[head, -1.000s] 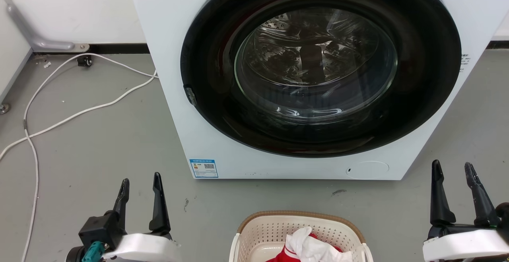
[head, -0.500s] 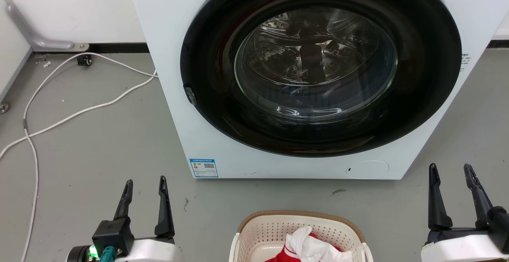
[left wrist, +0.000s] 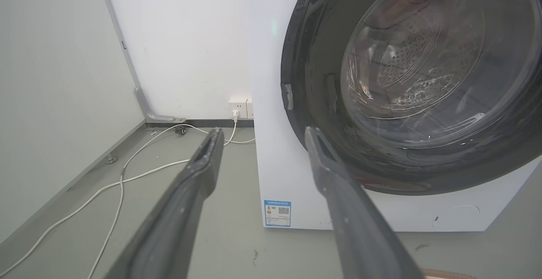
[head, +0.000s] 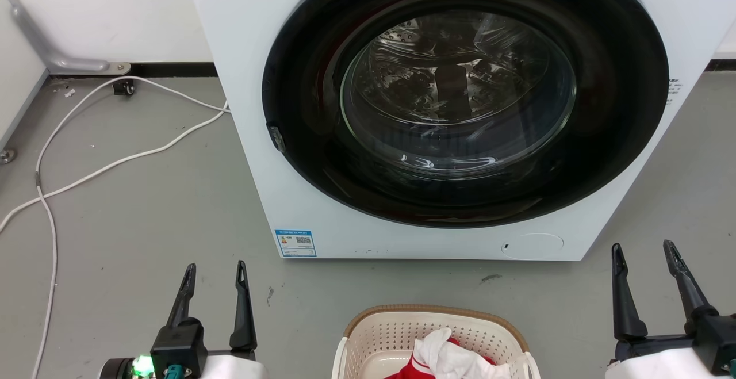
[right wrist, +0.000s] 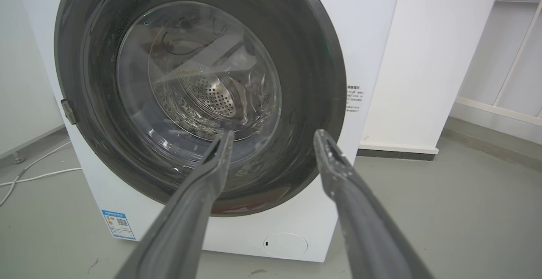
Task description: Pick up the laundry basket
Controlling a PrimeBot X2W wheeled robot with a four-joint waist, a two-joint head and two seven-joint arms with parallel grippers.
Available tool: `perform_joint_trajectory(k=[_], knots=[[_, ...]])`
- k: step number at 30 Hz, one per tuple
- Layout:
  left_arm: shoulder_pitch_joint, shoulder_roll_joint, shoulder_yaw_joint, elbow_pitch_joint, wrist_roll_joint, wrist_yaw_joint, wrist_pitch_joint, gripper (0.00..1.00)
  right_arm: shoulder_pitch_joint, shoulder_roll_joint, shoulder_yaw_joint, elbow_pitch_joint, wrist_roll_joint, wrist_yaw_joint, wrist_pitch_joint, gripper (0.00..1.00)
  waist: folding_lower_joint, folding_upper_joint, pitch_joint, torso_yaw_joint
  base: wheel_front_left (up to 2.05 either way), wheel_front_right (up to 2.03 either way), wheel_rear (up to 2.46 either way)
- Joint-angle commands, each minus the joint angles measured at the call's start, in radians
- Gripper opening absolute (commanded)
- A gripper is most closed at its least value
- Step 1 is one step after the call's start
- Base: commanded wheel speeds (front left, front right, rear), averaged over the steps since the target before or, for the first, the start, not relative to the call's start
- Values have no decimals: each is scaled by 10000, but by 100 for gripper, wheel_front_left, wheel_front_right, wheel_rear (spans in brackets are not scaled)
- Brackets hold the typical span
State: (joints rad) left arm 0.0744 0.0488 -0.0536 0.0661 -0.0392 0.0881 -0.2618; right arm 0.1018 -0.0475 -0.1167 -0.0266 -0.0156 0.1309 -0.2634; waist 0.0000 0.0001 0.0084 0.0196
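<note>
Cream perforated plastic laundry basket (head: 397, 333) has bare grey floor (head: 144, 212) both sides; left end effector (head: 215, 265) and right end effector (head: 642, 245) flank it, both spread, empty

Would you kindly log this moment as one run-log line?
phase: pre-grasp | left gripper: open, empty | right gripper: open, empty | basket: on floor, holds clothes, untouched

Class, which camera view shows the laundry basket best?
The head view: the laundry basket sits at the bottom edge, showing its brown rim, perforated wall and clothes inside. The left wrist view catches a sliver of the rim at its bottom edge; the right wrist view faces the washer.
</note>
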Motion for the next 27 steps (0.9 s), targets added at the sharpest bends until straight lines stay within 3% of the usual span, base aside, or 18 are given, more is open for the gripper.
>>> perform_joint_trajectory(k=[1, 20, 27], knots=[[88, 27, 0, 19, 34, 8, -47, 100, 101, -51, 19, -26, -57, -3, -21, 100, 0, -1, -3, 0, 0, 0, 0], [123, 27, 14, 259, -106, 98, -40, 100, 115, -51, 97, 80, -58, -3, -21, 100, 0, -1, 6, -2, 0, 0, 0], [-147, 24, -105, 753, -94, -63, -40, 100, -3, -50, 171, 276, -132, -3, -21, 100, 0, -1, 110, -74, 0, 0, 0]])
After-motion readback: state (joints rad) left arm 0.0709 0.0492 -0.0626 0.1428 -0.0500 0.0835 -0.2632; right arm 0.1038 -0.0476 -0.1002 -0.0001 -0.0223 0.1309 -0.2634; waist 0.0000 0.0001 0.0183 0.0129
